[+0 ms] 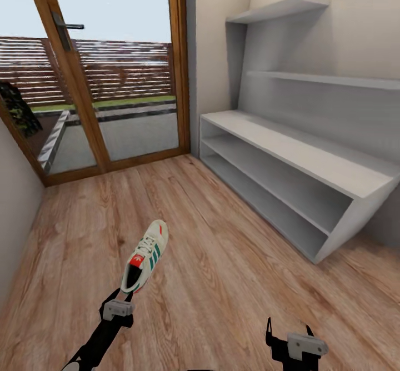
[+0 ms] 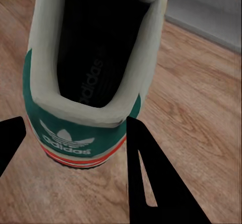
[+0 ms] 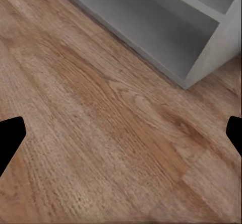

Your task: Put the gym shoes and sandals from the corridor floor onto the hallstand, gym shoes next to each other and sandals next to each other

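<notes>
The left gripper (image 1: 123, 300) is clenching one gym shoe (image 1: 145, 255) by its heel at seven o'clock; the right gripper (image 3: 121, 133) is hanging released; the hallstand (image 1: 311, 163) at three o'clock is sitting bare, everything remaining.

Head overview; close floorward wrist views sharing hallstand (image 1: 311, 165).

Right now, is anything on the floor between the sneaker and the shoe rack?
No. The gym shoe is at the left gripper, and only bare wood floor lies between it and the hallstand.
</notes>
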